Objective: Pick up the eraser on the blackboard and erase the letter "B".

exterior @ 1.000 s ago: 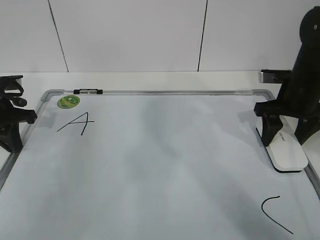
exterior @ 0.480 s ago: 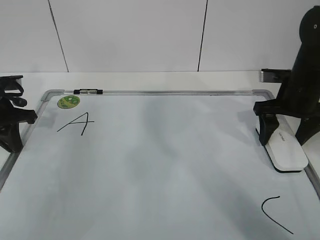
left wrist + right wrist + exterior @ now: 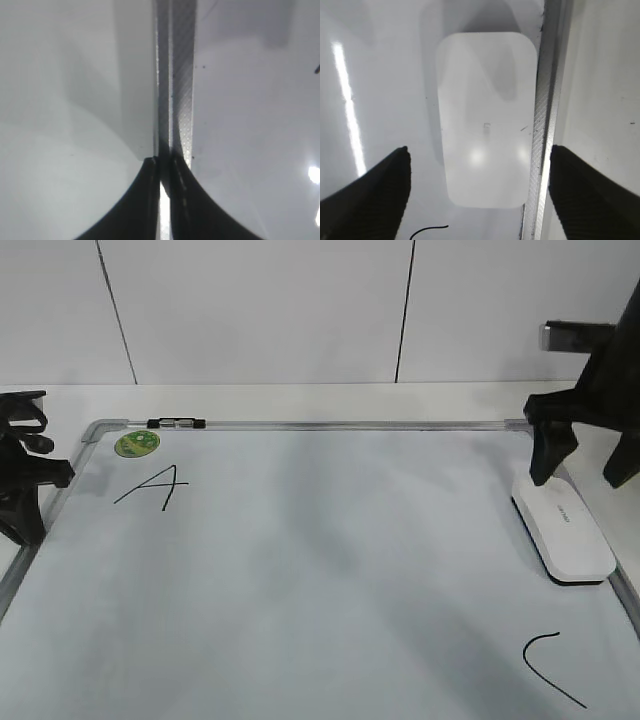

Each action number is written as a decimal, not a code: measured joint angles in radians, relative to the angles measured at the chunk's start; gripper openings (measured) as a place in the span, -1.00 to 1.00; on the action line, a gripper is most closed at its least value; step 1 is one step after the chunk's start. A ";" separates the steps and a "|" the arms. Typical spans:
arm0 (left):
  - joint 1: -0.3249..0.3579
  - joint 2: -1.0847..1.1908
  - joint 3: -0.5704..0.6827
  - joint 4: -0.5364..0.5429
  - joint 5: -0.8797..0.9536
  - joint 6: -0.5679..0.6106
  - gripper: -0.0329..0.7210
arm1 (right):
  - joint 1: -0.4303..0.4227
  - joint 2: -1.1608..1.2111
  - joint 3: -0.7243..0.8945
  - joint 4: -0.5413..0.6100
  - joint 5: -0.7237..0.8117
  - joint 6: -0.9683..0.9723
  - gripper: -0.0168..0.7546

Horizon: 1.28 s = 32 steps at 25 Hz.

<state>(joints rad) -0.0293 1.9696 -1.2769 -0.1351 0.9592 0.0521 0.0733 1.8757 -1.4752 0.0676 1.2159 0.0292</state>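
While the right claw [image 3: 583, 462] hangs spread above it, the white round-cornered eraser [image 3: 563, 529] lies flat.

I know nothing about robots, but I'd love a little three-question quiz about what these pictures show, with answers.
1. True or false: the right gripper is gripping the eraser.
2. Which letter is drawn near the green sticker: A, D or E?
3. Fill in: the eraser lies beside the blackboard's ____ frame edge.

Key
1. False; its jaws are spread wide above the eraser, which lies flat on the board.
2. A.
3. Right, seen from the front camera.
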 joint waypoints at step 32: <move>0.001 -0.166 0.009 0.034 0.236 0.012 -0.23 | 0.000 -0.737 0.151 0.056 0.037 0.020 0.58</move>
<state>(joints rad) -0.0279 1.8041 -1.2677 -0.1016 1.1955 0.0645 0.0733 1.1386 -1.3240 0.1233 1.2532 0.0494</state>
